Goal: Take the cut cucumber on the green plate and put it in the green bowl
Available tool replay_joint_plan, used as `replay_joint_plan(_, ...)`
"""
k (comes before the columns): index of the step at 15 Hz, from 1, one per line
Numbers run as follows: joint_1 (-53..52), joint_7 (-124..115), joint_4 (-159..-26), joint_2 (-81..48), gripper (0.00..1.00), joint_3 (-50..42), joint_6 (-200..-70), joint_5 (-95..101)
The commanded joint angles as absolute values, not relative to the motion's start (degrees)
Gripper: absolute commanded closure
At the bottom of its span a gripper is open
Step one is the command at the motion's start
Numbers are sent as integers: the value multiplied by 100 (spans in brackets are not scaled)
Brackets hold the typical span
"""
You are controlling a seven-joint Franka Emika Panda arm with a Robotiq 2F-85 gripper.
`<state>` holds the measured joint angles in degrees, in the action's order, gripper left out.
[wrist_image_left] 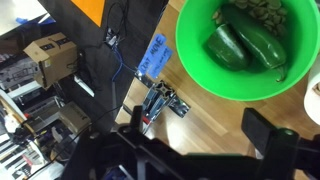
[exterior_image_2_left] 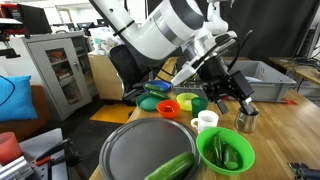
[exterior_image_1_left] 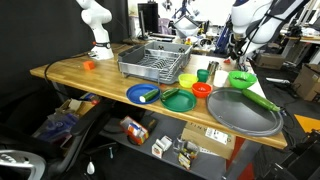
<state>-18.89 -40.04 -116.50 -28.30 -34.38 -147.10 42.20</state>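
The lime-green bowl [wrist_image_left: 200, 60] fills the upper right of the wrist view and stands near the table's edge. In it lies a short green pepper next to a longer one. My gripper [wrist_image_left: 200, 140] is open and empty, hovering above the wood just beside the bowl. In both exterior views the gripper [exterior_image_2_left: 232, 97] [exterior_image_1_left: 240, 62] hangs beside the bowl [exterior_image_2_left: 225, 150] [exterior_image_1_left: 241, 79]. The dark green plate [exterior_image_1_left: 178, 100] lies by the blue plate, and the cut cucumber is on it.
A large grey round tray [exterior_image_2_left: 140, 150] with a long green stick [exterior_image_2_left: 170, 167] lies next to the bowl. A white cup [exterior_image_2_left: 205, 121], a metal cup [exterior_image_2_left: 246, 118], an orange-red bowl [exterior_image_1_left: 201, 89], a blue plate [exterior_image_1_left: 143, 94] and a dish rack [exterior_image_1_left: 155, 60] stand nearby.
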Motion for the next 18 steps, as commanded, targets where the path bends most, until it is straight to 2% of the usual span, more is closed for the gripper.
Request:
replay_joint_plan(1,-1976,-4939,-12376,-1681,0,-3150,-14112,5168)
replay_joint_plan(5,-1422,-5530,-13341,-342,0,-1880,-14105,5739)
replay_joint_plan(9,-863,-5319,-14371,434,0,-1007,-15103,5563)
replay_joint_plan(11,-581,-5031,-14939,757,0,-856,-15654,5526)
replay_joint_plan(12,-1001,-5388,-14496,423,0,-1053,-15135,5537)
replay_joint_plan(18,-728,-5161,-14887,728,0,-951,-15537,5536)
